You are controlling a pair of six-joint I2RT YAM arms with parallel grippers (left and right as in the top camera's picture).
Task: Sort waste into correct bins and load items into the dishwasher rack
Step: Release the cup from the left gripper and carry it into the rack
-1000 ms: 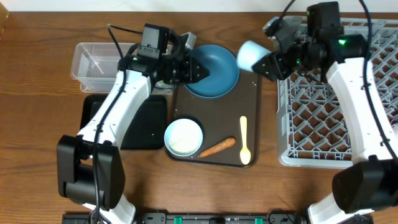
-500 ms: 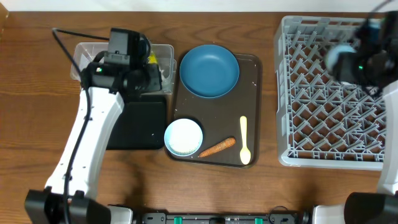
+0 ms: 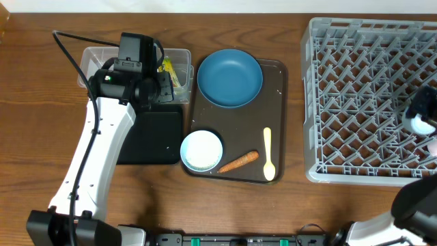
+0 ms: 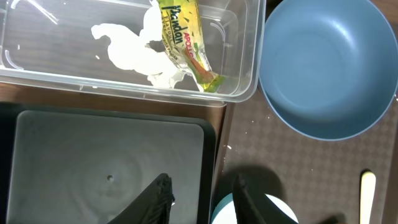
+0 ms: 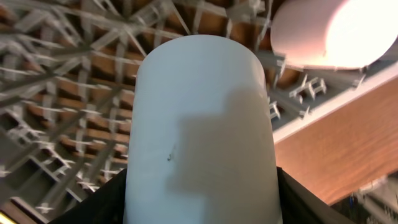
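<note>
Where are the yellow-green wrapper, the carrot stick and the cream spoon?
yellow-green wrapper [image 4: 183, 40], left wrist view, middle of its printed face.
carrot stick [image 3: 239, 162], overhead view, mid-length.
cream spoon [image 3: 268, 152], overhead view, on its handle.

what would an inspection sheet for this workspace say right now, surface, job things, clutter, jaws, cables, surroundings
surface: wooden table, dark brown tray in the middle
waste: tissue and yellow-green wrapper in the clear tub; carrot stick on the brown tray; black tray without waste
items: blue dish, white bowl, spoon on the brown tray; pink cup in the rack
clutter: white specks on the brown tray
grippers: left gripper jaws open, empty, by the black tray's edge; right gripper jaws closed on the light blue cup over the rack
cables: black cable looping behind the left arm
surroundings: nothing seen
</note>
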